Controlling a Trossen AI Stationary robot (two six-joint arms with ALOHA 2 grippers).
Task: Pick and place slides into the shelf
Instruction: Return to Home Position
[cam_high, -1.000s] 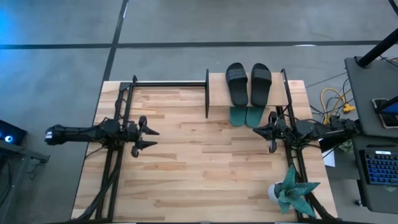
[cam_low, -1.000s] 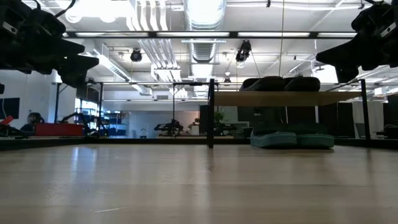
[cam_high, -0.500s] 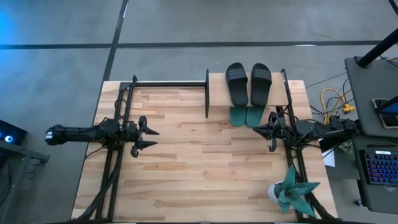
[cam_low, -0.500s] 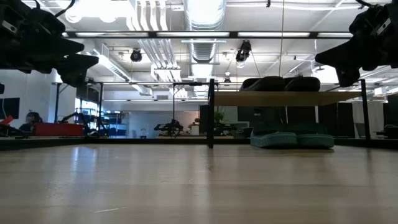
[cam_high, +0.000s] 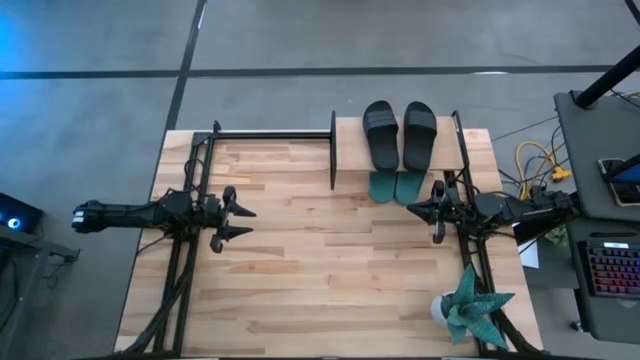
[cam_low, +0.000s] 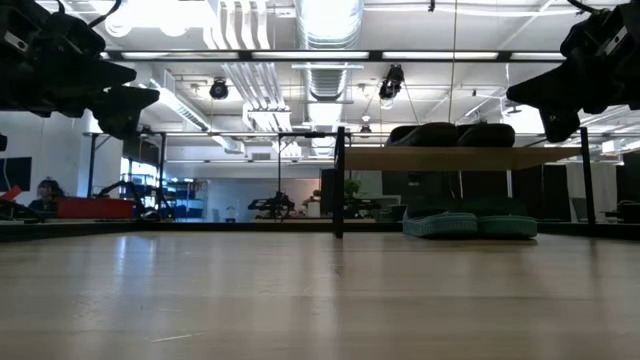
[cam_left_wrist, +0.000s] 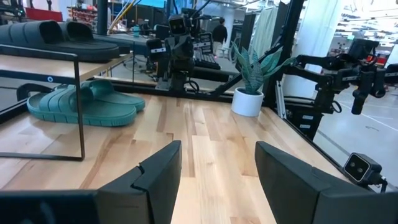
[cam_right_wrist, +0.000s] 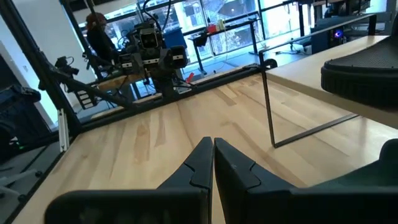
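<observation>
The shelf (cam_high: 440, 130) stands at the table's far right. A black pair of slides (cam_high: 400, 133) lies on its plywood top board; a teal pair (cam_high: 394, 186) lies below, soles on the table, heels sticking out toward the near edge. In the left wrist view the black slides (cam_left_wrist: 59, 38) sit above the teal slides (cam_left_wrist: 84, 106). My left gripper (cam_high: 240, 221) hovers open at the table's left, fingers level. My right gripper (cam_high: 415, 210) hovers shut just near of the teal slides, touching nothing.
A teal spiky plant in a white pot (cam_high: 465, 305) stands at the near right corner. Black arm frames (cam_high: 195, 190) run along both sides. A thin black rail (cam_high: 270, 134) spans the far edge left of the shelf.
</observation>
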